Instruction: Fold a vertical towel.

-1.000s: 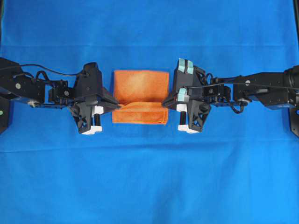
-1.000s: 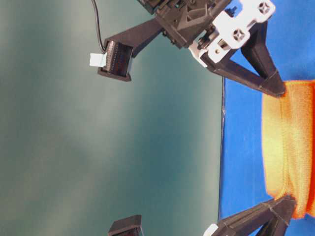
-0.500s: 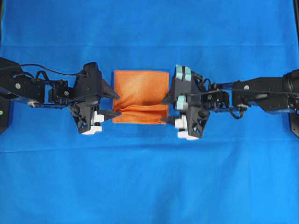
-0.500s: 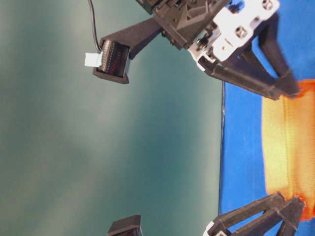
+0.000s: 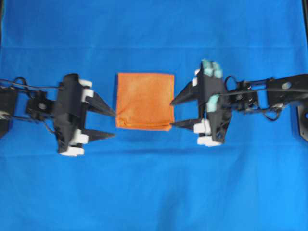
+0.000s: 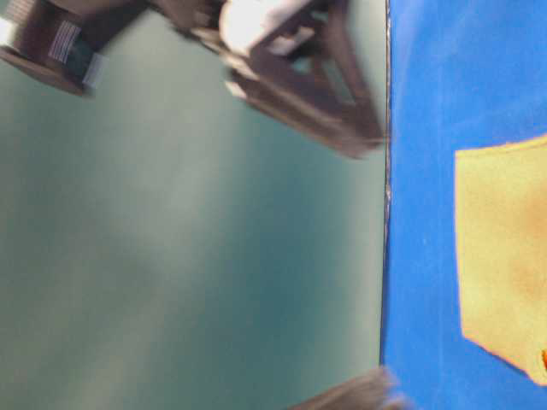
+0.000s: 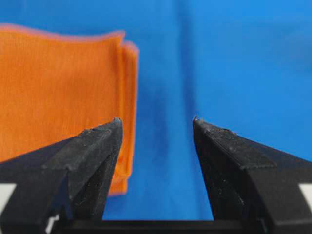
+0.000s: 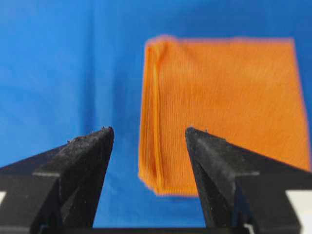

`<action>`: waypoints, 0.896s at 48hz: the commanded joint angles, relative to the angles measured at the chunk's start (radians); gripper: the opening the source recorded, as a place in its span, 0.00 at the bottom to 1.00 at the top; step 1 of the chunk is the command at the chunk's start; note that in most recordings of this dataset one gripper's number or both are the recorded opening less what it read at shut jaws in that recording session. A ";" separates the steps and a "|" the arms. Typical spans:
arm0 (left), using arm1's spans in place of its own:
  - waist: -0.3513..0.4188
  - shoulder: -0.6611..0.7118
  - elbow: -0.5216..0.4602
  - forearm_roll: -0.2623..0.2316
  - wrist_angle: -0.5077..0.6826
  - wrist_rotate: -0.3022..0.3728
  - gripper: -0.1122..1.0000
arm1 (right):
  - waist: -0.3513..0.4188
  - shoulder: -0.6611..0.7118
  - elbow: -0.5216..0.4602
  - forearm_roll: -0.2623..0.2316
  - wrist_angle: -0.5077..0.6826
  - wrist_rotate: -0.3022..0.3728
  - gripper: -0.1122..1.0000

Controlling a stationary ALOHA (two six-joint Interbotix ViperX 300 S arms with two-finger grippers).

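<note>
The blue tablecloth [image 5: 154, 192] covers the table. The towel [image 5: 145, 101], folded flat into an orange rectangle, lies at its centre between my grippers. My left gripper [image 5: 109, 123] stands open just beside its left edge; my right gripper [image 5: 174, 113], likewise open and empty, flanks its right edge.

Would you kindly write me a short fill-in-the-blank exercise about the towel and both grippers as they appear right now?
1. The towel is coloured ____.
2. It lies on a ____ cloth.
3. The jaws of the left gripper and the right gripper both stand ____.
4. Neither gripper is ____ the towel.

Missing words: orange; blue; open; holding
</note>
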 commanded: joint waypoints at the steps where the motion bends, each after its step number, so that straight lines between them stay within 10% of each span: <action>1: -0.008 -0.095 0.000 0.000 0.003 0.006 0.61 | 0.005 -0.081 -0.006 -0.014 -0.003 -0.002 0.67; 43: 0.044 -0.816 0.241 0.002 0.176 0.087 0.61 | -0.021 -0.785 0.356 -0.060 0.011 0.008 0.67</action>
